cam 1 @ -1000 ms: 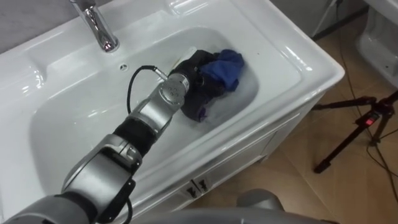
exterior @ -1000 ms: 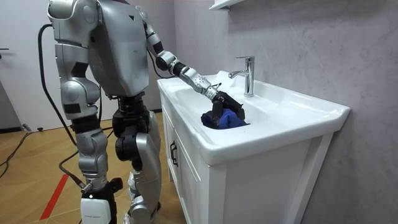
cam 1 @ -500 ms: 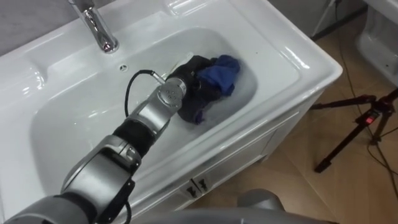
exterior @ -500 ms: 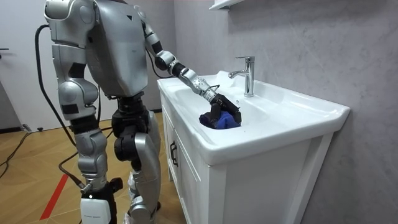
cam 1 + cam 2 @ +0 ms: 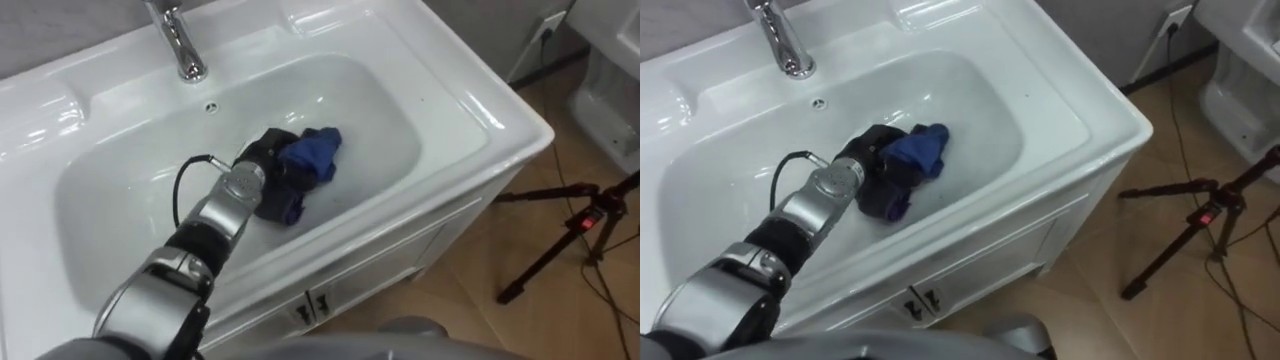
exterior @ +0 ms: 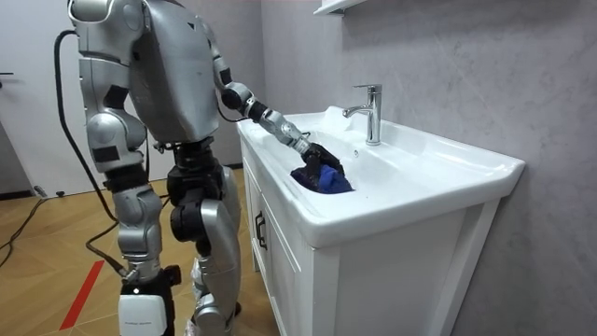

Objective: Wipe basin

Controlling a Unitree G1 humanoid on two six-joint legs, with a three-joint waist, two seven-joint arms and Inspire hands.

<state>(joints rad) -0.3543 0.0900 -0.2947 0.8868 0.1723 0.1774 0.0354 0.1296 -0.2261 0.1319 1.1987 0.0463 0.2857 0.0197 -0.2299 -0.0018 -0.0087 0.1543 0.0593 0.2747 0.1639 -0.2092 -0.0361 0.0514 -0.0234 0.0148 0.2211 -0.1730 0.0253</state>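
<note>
Left eye view: a white basin (image 5: 420, 140) is sunk in a white counter (image 5: 505, 115), with a chrome tap (image 5: 180, 40) at its far edge and a small overflow hole (image 5: 211, 105) just below the tap. The left arm comes in from the lower left and reaches down into the bowl. The left hand (image 5: 262, 172) is dark, and its fingers are bent down over a bunched blue cloth (image 5: 312, 152) and hold it. Hand and cloth lie on the bottom of the basin, near its middle. A darker fold of the cloth pokes out beneath the hand on the near side. Below the counter are the white doors of a cabinet (image 5: 400, 265). To the right, a black tripod (image 5: 560, 240) with a small red light stands on the wooden floor (image 5: 500, 330).

Right eye view: the same layout appears. The left hand (image 5: 868, 158) is closed over the cloth (image 5: 918, 146) in the middle of the bowl, and the tap (image 5: 775, 40) stands beyond them.

Room view: the robot stands upright on the wooden floor at the room view's left of the cabinet (image 6: 289, 271), close against it. Its left arm stretches out and down over the counter's edge. The left hand (image 6: 315, 156) sits on top of the cloth (image 6: 328, 180) inside the basin, well short of the tap (image 6: 370, 112). A white shelf (image 6: 345, 7) juts from the grey wall above.
</note>
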